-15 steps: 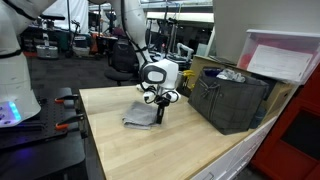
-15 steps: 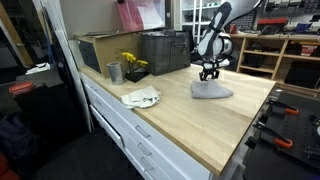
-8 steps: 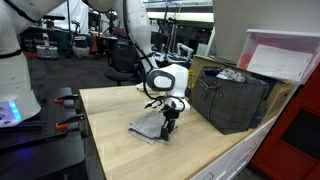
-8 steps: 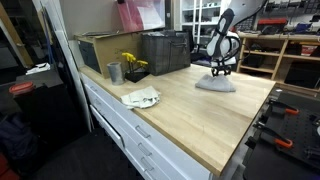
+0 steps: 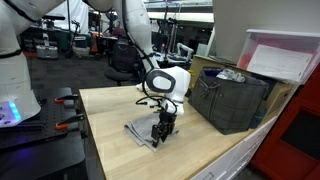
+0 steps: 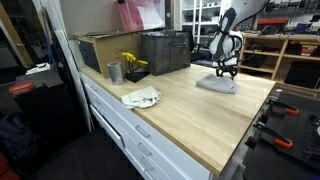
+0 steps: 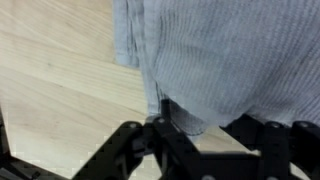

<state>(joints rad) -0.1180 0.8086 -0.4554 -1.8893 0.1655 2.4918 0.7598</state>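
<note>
Lying between the parted fingers (image 7: 152,138), hem of the grey cloth (image 7: 220,60), unclamped.

A folded cloth (image 5: 141,130) is laid flat on the bench (image 5: 105,150), towards one end edge, and the end effector (image 5: 160,135) is set upon its edge. A crate (image 6: 165,50) is placed along the back edge. In an exterior view, a cup (image 6: 114,72) is stood beside the crate, and a crumpled rag (image 6: 140,97) is laid before the cup, near the front edge.

The hand (image 5: 160,134) has dragged the grey cloth (image 5: 140,132) further across the table (image 5: 110,145)
</note>
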